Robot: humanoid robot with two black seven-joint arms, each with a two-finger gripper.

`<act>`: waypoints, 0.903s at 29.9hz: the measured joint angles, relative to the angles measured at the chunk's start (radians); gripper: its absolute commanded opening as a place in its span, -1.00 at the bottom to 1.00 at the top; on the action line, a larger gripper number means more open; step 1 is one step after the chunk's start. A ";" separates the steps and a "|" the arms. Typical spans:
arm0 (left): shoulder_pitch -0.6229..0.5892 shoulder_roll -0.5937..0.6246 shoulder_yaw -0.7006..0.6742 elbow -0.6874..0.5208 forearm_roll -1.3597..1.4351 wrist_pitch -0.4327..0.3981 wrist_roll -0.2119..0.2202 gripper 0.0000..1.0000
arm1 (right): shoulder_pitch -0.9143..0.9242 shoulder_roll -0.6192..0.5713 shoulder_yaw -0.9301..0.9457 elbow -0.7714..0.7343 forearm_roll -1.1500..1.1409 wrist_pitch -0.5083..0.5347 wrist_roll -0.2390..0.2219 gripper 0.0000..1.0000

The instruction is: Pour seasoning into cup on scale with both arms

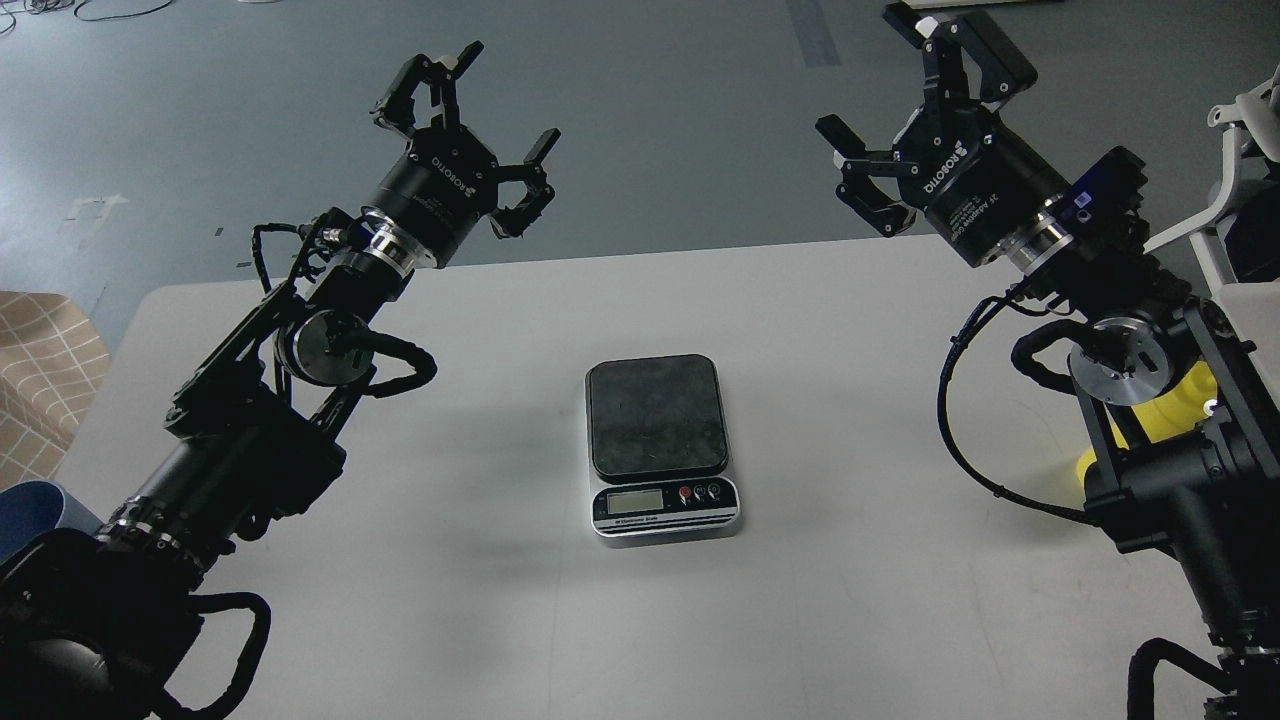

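Observation:
The scale [661, 445] sits at the middle of the white table [820, 340], its dark platform bare. The yellow seasoning bottle [1178, 404] stands at the right, mostly hidden behind my right arm. The blue cup [35, 505] shows only as a sliver at the lower left, behind my left arm. My left gripper [465, 125] is open and empty, raised above the table's far left edge. My right gripper [905, 110] is open and empty, raised above the far right edge. Both are well away from the scale.
A tan checked cloth [45, 370] lies left of the table. A white frame [1235, 190] stands at the far right. Grey floor lies beyond the table's far edge.

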 measured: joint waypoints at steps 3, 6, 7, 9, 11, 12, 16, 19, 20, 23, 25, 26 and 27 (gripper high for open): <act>0.000 0.000 0.000 0.000 0.000 0.000 0.000 0.98 | -0.003 0.000 0.000 0.000 0.001 0.000 0.000 1.00; 0.000 -0.002 0.000 0.000 0.000 0.000 0.000 0.98 | -0.004 0.000 0.000 0.001 0.001 0.000 0.000 1.00; 0.000 -0.002 0.000 0.000 0.000 0.000 0.000 0.98 | -0.004 0.000 0.000 0.001 0.001 0.000 0.000 1.00; 0.002 -0.003 0.000 0.000 0.000 0.000 0.000 0.98 | -0.004 0.000 0.000 0.001 0.001 0.000 0.000 1.00; 0.005 -0.004 0.000 0.000 0.000 0.000 0.000 0.98 | -0.004 0.000 0.001 0.004 0.001 0.000 0.000 1.00; 0.006 -0.004 0.000 0.000 0.000 0.000 0.000 0.98 | -0.004 0.000 0.001 0.004 0.001 0.000 0.000 1.00; 0.007 -0.004 0.000 0.000 0.000 0.000 -0.001 0.98 | -0.007 0.000 0.001 0.006 0.001 0.000 0.000 1.00; 0.007 -0.004 0.000 0.000 0.000 0.000 -0.001 0.98 | -0.007 -0.001 0.001 0.009 0.001 0.000 0.000 1.00; 0.007 -0.004 0.000 0.000 0.000 0.000 -0.001 0.98 | -0.007 -0.001 0.001 0.010 0.001 0.000 0.000 1.00; 0.007 -0.004 0.000 0.000 0.001 0.000 -0.002 0.98 | -0.008 -0.002 0.001 0.013 0.001 0.000 0.000 1.00; 0.007 -0.004 0.001 0.000 0.005 0.000 -0.003 0.98 | -0.010 -0.003 0.001 0.013 0.000 0.000 0.000 1.00; 0.006 -0.004 0.001 0.000 0.013 0.000 -0.004 0.98 | -0.011 -0.003 0.001 0.013 0.000 0.000 0.000 1.00; 0.004 -0.004 0.001 0.000 0.029 0.000 -0.007 0.98 | -0.012 -0.003 0.001 0.013 0.000 0.000 0.000 1.00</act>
